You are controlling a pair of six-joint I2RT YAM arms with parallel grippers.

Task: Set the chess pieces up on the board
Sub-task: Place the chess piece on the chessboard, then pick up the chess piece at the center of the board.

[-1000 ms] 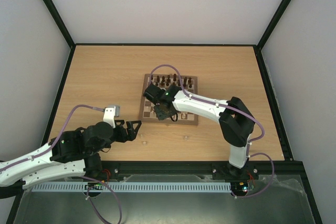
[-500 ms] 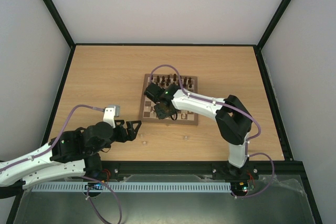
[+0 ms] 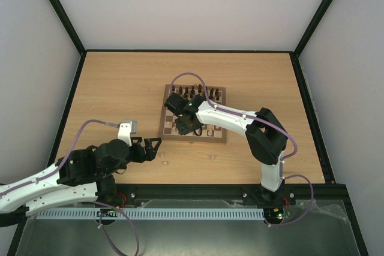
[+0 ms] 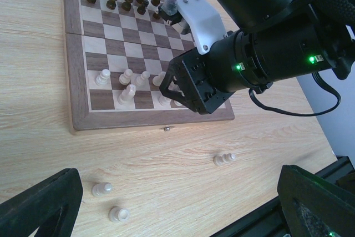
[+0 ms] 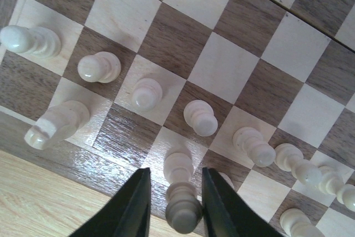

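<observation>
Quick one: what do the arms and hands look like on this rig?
Same build: left arm and right arm have white links and chunky black joints. Fingers black, tapered. A lilac cable loops to each wrist. Green lights on the right wrist.

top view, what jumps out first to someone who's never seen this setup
The right gripper hangs low over the near edge of the board, its fingers flanking one pale piece. Dark pieces line the far edge, while three pale strays sit on the table in front of the board, near the wide-open left gripper.
</observation>
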